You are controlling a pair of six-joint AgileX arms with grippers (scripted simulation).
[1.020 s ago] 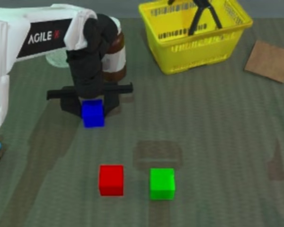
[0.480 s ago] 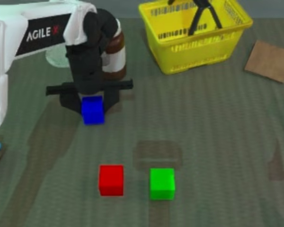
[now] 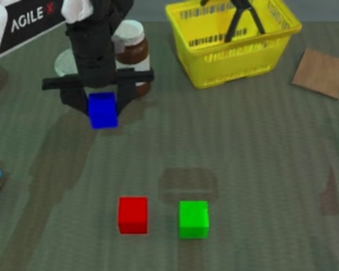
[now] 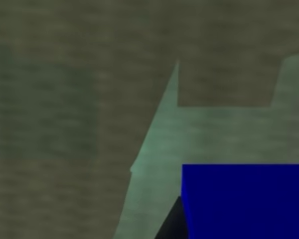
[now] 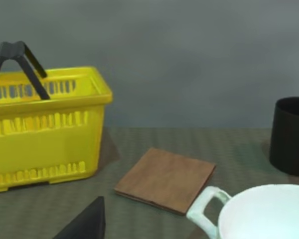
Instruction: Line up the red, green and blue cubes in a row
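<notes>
Left gripper (image 3: pixel 102 101) was seen at the table's left rear, jaws pinched on the blue cube (image 3: pixel 103 110), which was held between them, lifted clear of the wooden table. A brown jar (image 3: pixel 131 53) stood just behind the jaws. Well in front of the jaws, the red cube (image 3: pixel 133 214) and green cube (image 3: pixel 193 219) sat side by side, apart. A yellow basket (image 3: pixel 233 51) was noted rearward to the right. The right arm was not seen from above; its jaw state cannot be told.
</notes>
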